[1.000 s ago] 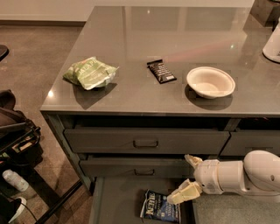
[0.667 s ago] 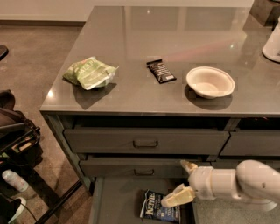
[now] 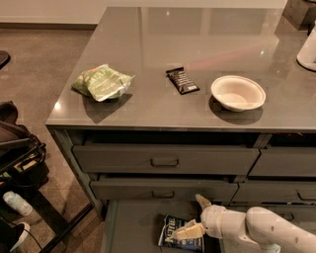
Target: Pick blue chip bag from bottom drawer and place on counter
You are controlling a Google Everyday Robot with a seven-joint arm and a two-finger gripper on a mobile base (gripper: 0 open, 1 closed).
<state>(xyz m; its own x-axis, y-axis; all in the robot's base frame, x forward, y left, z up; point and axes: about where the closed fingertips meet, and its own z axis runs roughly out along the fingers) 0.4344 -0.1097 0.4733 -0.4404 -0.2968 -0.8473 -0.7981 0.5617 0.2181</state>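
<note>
Hand (image 3: 195, 216) (spread) over blue chip bag (image 3: 172, 236)

Brown mottled floor (image 3: 39, 64) is seen at left, met by a pale wall (image 3: 49, 10) up top. A black bag (image 3: 15, 148) is parked at the left edge, with a pale bottle-like thing (image 3: 17, 202) below it. The gripper (image 3: 195, 217) is held low at bottom centre, fingers spread.

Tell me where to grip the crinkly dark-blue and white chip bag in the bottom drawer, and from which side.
Probably its right edge, from above and the right. The dark-blue and white chip bag lies flat on the floor of the grey-green bottom drawer, so only a crinkled edge can be pinched. The white two-finger gripper hangs at that side, jaws open.
</note>
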